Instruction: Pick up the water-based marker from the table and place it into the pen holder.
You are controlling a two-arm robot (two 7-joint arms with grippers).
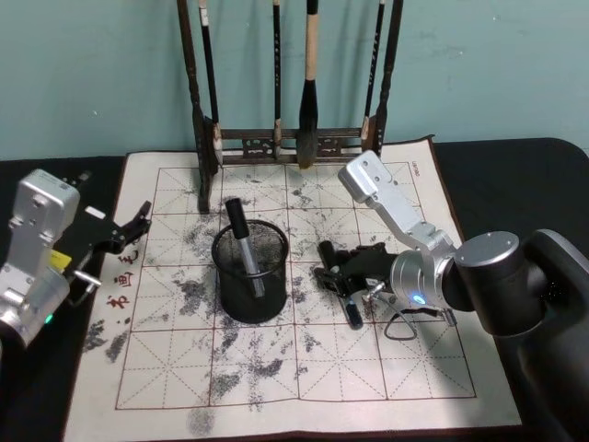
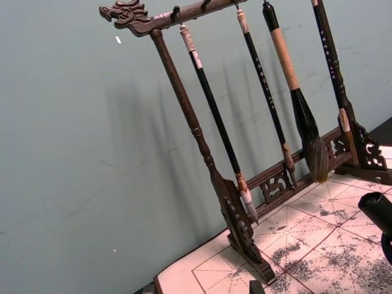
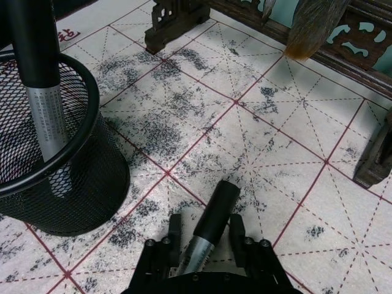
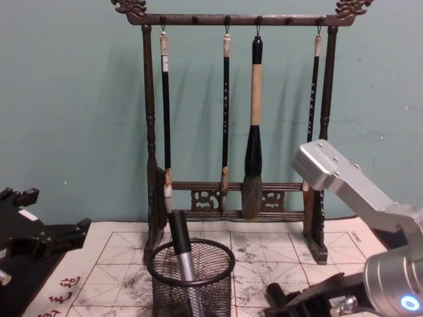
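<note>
1. Work surface: a cream felt mat ruled in red squares and blotched with ink lay on the black bench. A tall dark wooden brush rack stood along the mat's far edge.
2. The small black wire-mesh pen holder stood upright near mid-mat, slightly towards the left edge. A stored marker, black cap over silver barrel, leaned inside it.
3. Target: the water-based marker, black-capped and silver-barrelled, lay flat on the mat. It was near the holder on the side towards the mat's right edge, not touching it.
4. The right gripper was down at the mat, its two black fingers straddling the barrel just behind the cap. A slim gap showed on each side, so I judged the jaws parted and nothing gripped.
5. The left gripper was parked over the mat's left edge, well apart from the holder.
6. Handling estimate: light, stiff, smooth round plastic. It would likely roll on the felt and slip or pivot in a loose pinch. Best taken across the barrel near its middle, not by the cap, which might pull off.
7. Risk: the holder looked light and a knock on its rim could tip it. The stored marker also narrowed the opening.
</note>
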